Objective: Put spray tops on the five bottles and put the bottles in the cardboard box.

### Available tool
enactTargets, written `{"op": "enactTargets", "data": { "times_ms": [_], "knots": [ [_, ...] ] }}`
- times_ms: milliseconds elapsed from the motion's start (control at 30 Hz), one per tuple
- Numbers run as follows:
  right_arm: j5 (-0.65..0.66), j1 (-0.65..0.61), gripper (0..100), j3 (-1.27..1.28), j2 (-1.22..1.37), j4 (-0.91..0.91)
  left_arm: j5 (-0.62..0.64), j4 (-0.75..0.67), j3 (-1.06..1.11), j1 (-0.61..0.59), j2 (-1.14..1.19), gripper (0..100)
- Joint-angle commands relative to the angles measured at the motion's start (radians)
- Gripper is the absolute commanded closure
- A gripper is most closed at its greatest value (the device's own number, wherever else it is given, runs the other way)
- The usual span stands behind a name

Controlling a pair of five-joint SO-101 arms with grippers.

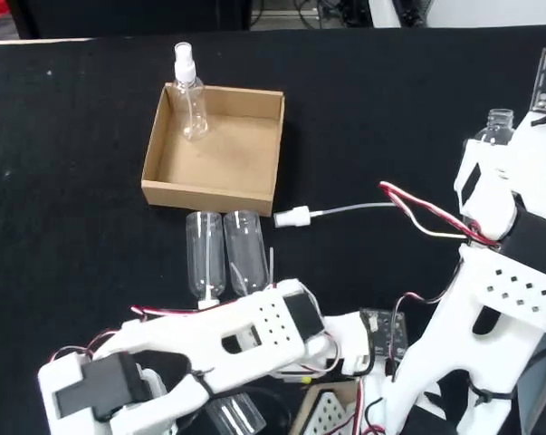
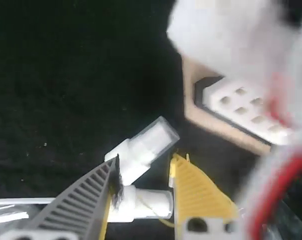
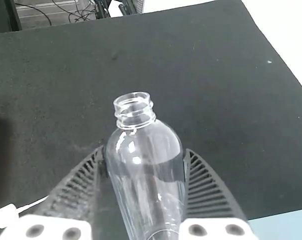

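Observation:
A bottle with a spray top (image 1: 189,95) stands in the far corner of the cardboard box (image 1: 254,195). Two bottles (image 1: 205,254) (image 1: 246,249) lie side by side in front of the box, the left one with a spray top on. A loose spray top (image 1: 292,217) with its tube lies beside them. At the table's right side my right gripper (image 3: 143,155) is shut on an upright bottle (image 3: 143,160) (image 1: 499,125) with an open neck. My left gripper (image 2: 144,172) is low at the near edge, part open around a white spray top (image 2: 140,202). A second spray top (image 2: 145,145) lies tilted at its fingertips.
The left arm (image 1: 218,340) stretches across the near edge, with another clear bottle (image 1: 232,412) partly hidden under it. A tan board with a white perforated part (image 2: 231,102) (image 1: 331,410) lies close to the left gripper. Red and white cables (image 1: 426,217) loop off the right arm.

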Motion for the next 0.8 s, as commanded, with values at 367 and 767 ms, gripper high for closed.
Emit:
{"op": "enactTargets", "data": {
  "times_ms": [367, 767],
  "knots": [
    [0.0, -0.054, 93.4, 0.004, -0.004, -0.002, -0.064, -0.06, -0.058, 0.012, 0.126, 85],
    [0.0, -0.052, 93.4, 0.004, -0.004, 0.003, -0.057, -0.041, -0.047, 0.004, 0.126, 88]
  ]
}}
